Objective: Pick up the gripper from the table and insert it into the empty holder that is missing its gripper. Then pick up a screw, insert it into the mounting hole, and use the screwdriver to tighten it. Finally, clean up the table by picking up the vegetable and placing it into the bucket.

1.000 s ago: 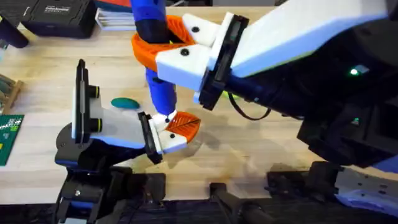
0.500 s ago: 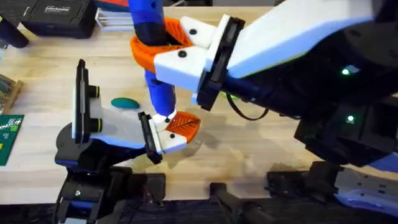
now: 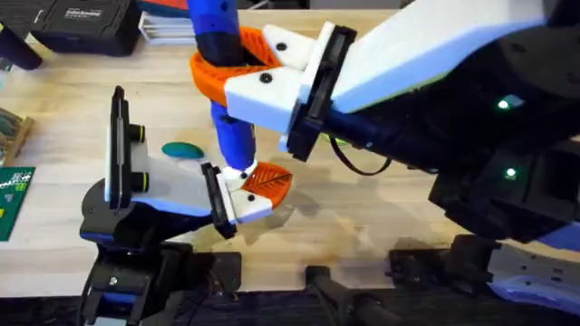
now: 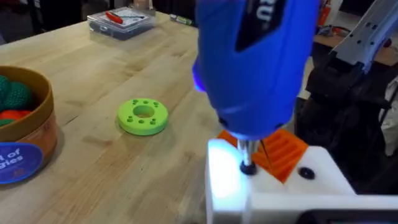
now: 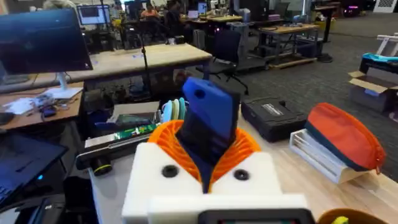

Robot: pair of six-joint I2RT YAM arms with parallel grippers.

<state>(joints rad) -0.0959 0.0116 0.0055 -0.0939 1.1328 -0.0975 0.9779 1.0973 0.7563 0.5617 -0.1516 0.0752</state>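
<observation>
The screwdriver (image 3: pixel 227 81) stood nearly upright over the near middle of the table, its thin bit planted on the white block of the left gripper (image 3: pixel 258 186), right beside the orange ribbed pads (image 4: pixel 283 152). The right gripper (image 3: pixel 222 63) clamped the blue body between its own orange pads, jaws closed on it, and the right arm swept in large from the lower right, reaching across the middle. The left arm lay low, coming from its base at the lower left with the wrist level above the wood; how far its jaws stood apart could not be told. The vegetable (image 3: pixel 183 150), the teal oval, lay flat on the table just behind the left arm. In the left wrist view a lime-green disc (image 4: pixel 143 116) sat on the boards, and the bucket (image 4: pixel 25 127) stood near it. The table (image 3: pixel 381 217) was pale wood planks; a black case (image 3: pixel 77 23) rested at its far left corner. Beyond, desks and monitors filled a workshop room.
</observation>
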